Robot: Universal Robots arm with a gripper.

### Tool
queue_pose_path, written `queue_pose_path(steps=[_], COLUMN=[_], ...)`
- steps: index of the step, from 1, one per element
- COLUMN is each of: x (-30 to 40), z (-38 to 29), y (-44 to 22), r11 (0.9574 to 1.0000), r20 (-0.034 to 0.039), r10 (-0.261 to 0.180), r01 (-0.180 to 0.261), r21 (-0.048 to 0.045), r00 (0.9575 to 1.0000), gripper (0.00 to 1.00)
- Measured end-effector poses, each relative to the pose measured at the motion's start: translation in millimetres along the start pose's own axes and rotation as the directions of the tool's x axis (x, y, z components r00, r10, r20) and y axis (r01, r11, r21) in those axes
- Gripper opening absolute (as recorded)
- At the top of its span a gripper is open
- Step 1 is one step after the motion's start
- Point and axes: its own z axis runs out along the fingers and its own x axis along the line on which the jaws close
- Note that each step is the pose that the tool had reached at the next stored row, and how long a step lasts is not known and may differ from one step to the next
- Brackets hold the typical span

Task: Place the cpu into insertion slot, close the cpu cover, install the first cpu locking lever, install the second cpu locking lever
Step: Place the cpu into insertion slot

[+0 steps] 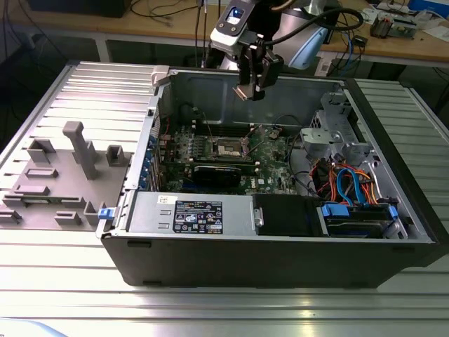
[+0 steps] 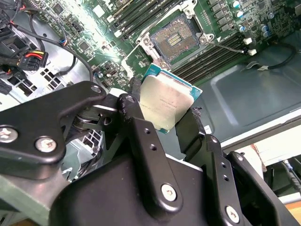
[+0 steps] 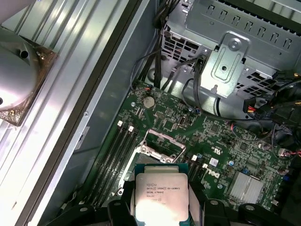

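Exterior view: the fingers point(image 1: 260, 73) hang over the open case point(image 1: 393, 242), near its back wall. They are clamped on the cpu point(image 1: 243, 92), which is in the air and well apart from the slot point(image 1: 228, 149) on the board below. In the second wrist view the two black fingers point(image 2: 141, 136) pinch the cpu point(image 2: 167, 101) by opposite edges, with its metal top towards the camera. The slot point(image 2: 176, 40) lies beyond with its contacts bare, so nothing covers it.

As I judge it, the hold is on thin edges only, so a jolt could let the chip twist or slip and fall onto the board. If it came down tilted or off-centre, a corner would meet the contacts first and could bend them. Whether the chip's corners match the slot's keying I cannot tell, and a wrong turn would keep it from seating.

In the first wrist view, memory slots point(image 3: 115, 150) run beside the slot point(image 3: 160, 146). Loose cables point(image 3: 188, 89) trail from the drive cage point(image 3: 228, 61) towards the board, near enough to snag a wide approach. A black card point(image 1: 223, 173) sits just beside the slot, on its near side in the exterior view. Nothing lies between chip and slot. A grey fixture point(image 1: 70, 175) rests on the tabletop point(image 1: 224, 309) at the exterior view's left, well apart from the work.
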Motion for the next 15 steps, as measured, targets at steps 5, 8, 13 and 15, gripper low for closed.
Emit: queue_pose_path(steps=[5,8,13,15], x=[0.0,0.0,0.0,0.0], z=[0.6,0.9,1.3,1.5], y=[-0.1,-0.1,-0.1,-0.1], r11=[0.9987,0.9961,0.9910,0.9867], r20=[0.0050,0.0086,0.0125,0.0150], r10=[0.051,0.089,0.134,0.162], r01=[-0.051,-0.089,-0.134,-0.162], r21=[-0.0003,-0.0005,-0.0013,-0.0019], r00=[0.9987,0.9960,0.9909,0.9866], gripper=[0.54,0.54,0.54,0.54])
